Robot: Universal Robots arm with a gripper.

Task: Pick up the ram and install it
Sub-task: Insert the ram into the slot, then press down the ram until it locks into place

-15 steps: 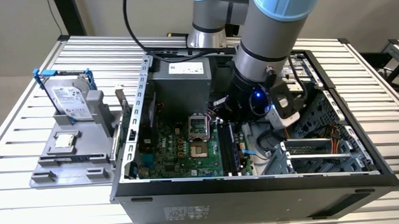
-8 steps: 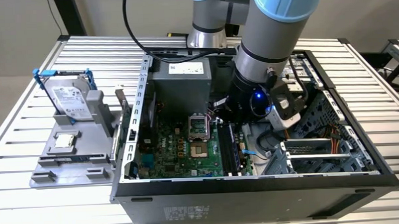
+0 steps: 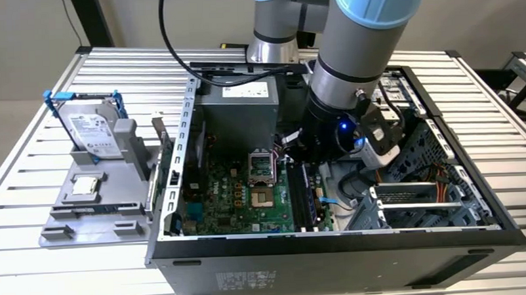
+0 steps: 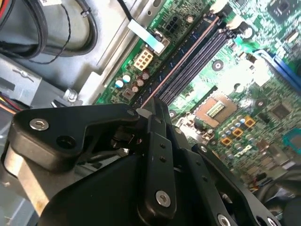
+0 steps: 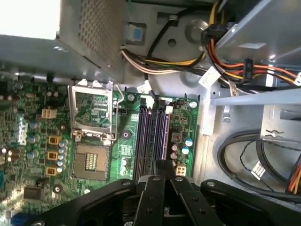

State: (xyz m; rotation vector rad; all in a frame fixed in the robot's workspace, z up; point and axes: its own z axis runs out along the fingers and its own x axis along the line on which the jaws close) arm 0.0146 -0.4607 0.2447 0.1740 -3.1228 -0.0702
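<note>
My gripper (image 5: 164, 164) is down inside the open computer case (image 3: 336, 240), over the motherboard's black memory slots (image 5: 148, 141). Its black fingers (image 4: 157, 141) stand close together, shut on the ram. The ram (image 4: 181, 61) shows edge-on as a thin brownish line running away from the fingertips. It lies along the slot nearest the board's edge, beside the small capacitors; in the first wrist view the ram (image 5: 165, 136) lines up with that slot. I cannot tell whether it is seated or just above the slot. In the exterior view the arm's wrist (image 3: 346, 138) hides the fingers.
The processor socket (image 5: 91, 160) lies beside the slots, its metal frame open. Bundled cables (image 5: 235, 70) and a drive cage (image 3: 414, 201) crowd the other side. A power supply (image 3: 235, 115) stands at the back. Outside the case, a grey tray (image 3: 90, 225) holds a hard drive (image 3: 92, 130).
</note>
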